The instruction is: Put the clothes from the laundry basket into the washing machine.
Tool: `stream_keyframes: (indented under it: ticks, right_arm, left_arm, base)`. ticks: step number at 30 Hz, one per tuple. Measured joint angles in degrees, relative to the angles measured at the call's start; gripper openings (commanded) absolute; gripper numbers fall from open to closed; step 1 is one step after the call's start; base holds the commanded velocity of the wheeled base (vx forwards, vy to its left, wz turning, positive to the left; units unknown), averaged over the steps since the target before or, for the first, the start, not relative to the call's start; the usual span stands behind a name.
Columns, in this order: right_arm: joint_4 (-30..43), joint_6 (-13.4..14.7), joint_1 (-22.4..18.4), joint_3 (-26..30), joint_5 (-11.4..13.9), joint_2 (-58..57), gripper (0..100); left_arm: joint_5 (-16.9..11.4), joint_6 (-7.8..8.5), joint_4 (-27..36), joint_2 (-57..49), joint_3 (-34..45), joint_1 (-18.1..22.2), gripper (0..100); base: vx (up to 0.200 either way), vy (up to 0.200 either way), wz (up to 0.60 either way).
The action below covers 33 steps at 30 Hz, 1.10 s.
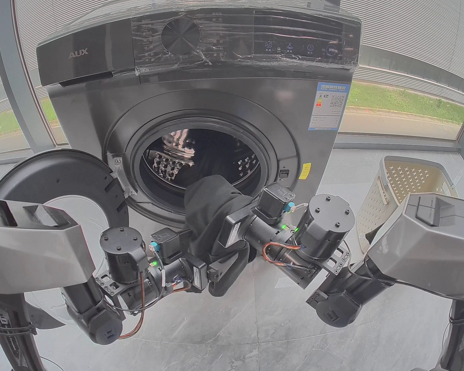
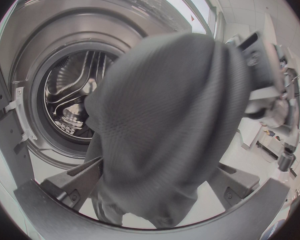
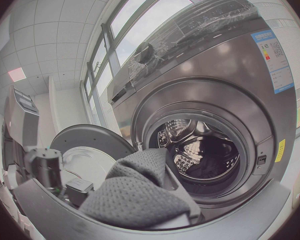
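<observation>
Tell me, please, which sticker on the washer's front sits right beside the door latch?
The small yellow sticker, just beside the latch. The larger blue label sits higher, under the control panel.

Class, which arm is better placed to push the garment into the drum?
Right, probably: the black knitted garment drapes over the right gripper before the steel drum; the left gripper sits lower, farther back.

Garment (image 1: pixel 211 207) matt knit; drum (image 1: pixel 191 155) glossy metal.
</observation>
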Motion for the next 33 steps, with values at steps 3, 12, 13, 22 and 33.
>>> stream_keyframes:
  ticks: [3, 12, 13, 22, 33]
  right_arm:
    - [-0.05, 0.04, 0.99, 0.41, -0.02, -0.39, 0]
    - [-0.09, 0.66, 1.29, 1.55, -0.71, -1.02, 0]
    - [-0.13, 0.88, 1.04, 1.8, -1.3, -1.05, 0]
    - [-1.1, 1.67, -1.58, 6.46, -2.68, -1.19, 0]
    - [-1.48, 1.67, -1.91, 11.28, -2.73, -1.22, 100]
  left_arm:
    - [2.33, 0.49, 0.0, 2.38, -2.54, 0.99, 0]
    - [4.68, 0.05, -0.02, 5.85, -7.61, 3.22, 0]
    - [5.14, -0.2, -0.04, 5.84, -7.96, 3.38, 0]
    - [6.57, -2.19, 0.02, 3.83, -8.9, 5.71, 0]
    - [7.95, -2.9, 0.09, 1.33, -9.87, 6.33, 0]
  base:
    - [0.0, 0.0, 0.0]
    - [0.0, 0.0, 0.0]
    - [0.0, 0.0, 0.0]
    - [0.0, 0.0, 0.0]
    - [0.0, 0.0, 0.0]
